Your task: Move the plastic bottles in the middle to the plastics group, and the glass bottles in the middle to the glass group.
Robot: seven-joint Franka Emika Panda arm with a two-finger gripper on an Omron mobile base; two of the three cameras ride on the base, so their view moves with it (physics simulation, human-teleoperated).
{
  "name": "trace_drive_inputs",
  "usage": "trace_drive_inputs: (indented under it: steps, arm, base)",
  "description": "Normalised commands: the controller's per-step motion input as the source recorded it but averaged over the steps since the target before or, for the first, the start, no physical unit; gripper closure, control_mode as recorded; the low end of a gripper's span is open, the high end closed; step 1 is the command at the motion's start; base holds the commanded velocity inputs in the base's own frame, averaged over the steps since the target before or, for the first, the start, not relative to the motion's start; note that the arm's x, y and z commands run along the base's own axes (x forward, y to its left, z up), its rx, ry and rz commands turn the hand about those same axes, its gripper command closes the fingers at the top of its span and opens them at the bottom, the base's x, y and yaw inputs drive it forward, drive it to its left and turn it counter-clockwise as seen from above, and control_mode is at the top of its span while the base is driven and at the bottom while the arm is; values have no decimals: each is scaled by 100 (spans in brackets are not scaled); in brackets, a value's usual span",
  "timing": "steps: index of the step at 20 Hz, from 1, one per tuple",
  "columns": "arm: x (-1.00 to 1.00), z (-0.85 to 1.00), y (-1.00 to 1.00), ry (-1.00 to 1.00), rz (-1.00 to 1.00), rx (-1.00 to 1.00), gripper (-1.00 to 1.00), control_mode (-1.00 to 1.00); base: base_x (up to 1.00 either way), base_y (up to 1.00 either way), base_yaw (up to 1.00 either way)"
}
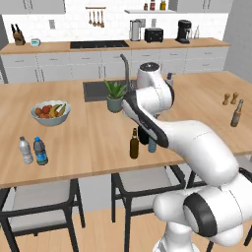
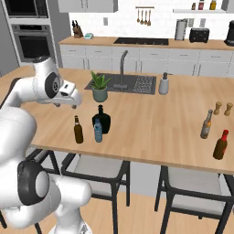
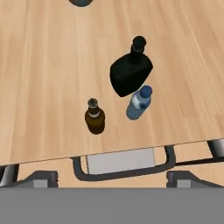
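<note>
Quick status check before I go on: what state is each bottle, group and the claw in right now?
Brown beer bottle: upright, mid-counter, untouched.
Black flask: upright, beside the small water bottle.
Small water bottle: upright, capped, not yet moved.
Plastics group: two bottles upright, at the far left.
Glass group bottle: upright, at the far right.
Claw: open, holding nothing, above the middle bottles.

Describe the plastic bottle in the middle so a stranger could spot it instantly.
On the wooden island, in front of the potted plant, three bottles stand near the front edge. Beside the black flask is the water bottle: the shortest, clear pale blue with a blue cap.
</note>
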Motion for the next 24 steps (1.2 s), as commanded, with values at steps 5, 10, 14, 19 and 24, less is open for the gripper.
trace_drive_inputs:
  steps: [5,10,14,19,24]
  arm:
    - [64,-44,49,0,-19,-2,-100,-100]
    - [58,-74,11,-3,-5,0,-100,-100]
    - [32,-56,-2,0,5,8,-100,-100]
    - [2,-29,-10,1,7,4,-100,-100]
    - [-24,31,4,-8,0,0,-100,-100]
  base:
    - [0,0,0]
    - [0,0,0]
    - [0,0,0]
    - [0,0,0]
    - [0,0,0]
